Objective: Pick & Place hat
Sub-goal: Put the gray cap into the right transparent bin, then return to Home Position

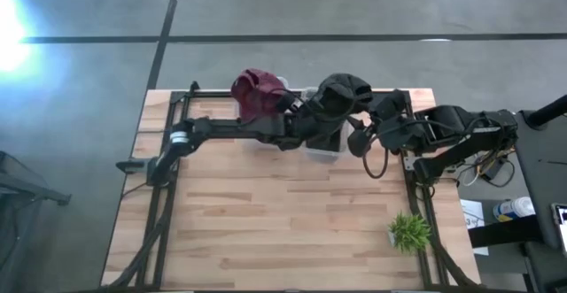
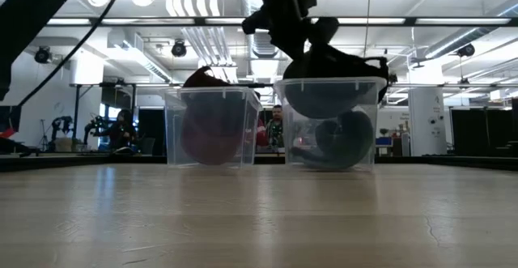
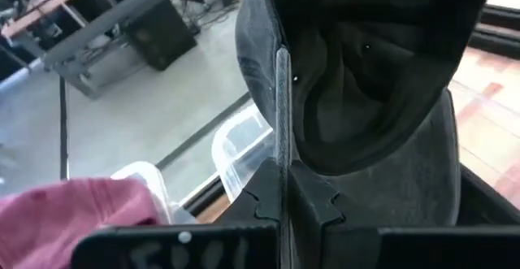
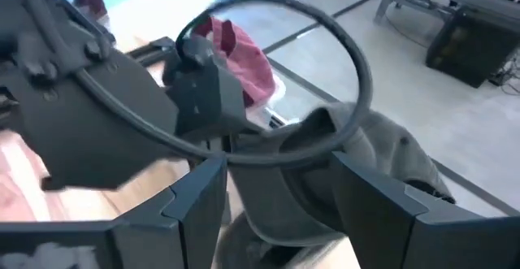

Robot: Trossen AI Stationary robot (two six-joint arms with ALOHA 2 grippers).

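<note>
A dark grey hat hangs over the right-hand clear bin, held up by my left gripper, which is shut on it; the low view shows the dark grey hat at that bin's rim. More dark cloth lies inside the bin. A red hat rests in and over the left-hand clear bin. My right gripper is open just right of the grey hat, fingers apart beside it and touching nothing I can see. My left gripper pinches the grey hat's brim edge between its two shut fingers. The brim runs edge-on out from between the fingers, and the crown spreads beyond them. The hat is lifted, its lower part at the right bin's rim.
The two clear bins stand side by side at the table's far edge. A small green plant sits near the right front corner. A cable loop from the left arm crosses in front of my right gripper. Bare wood fills the near half.
</note>
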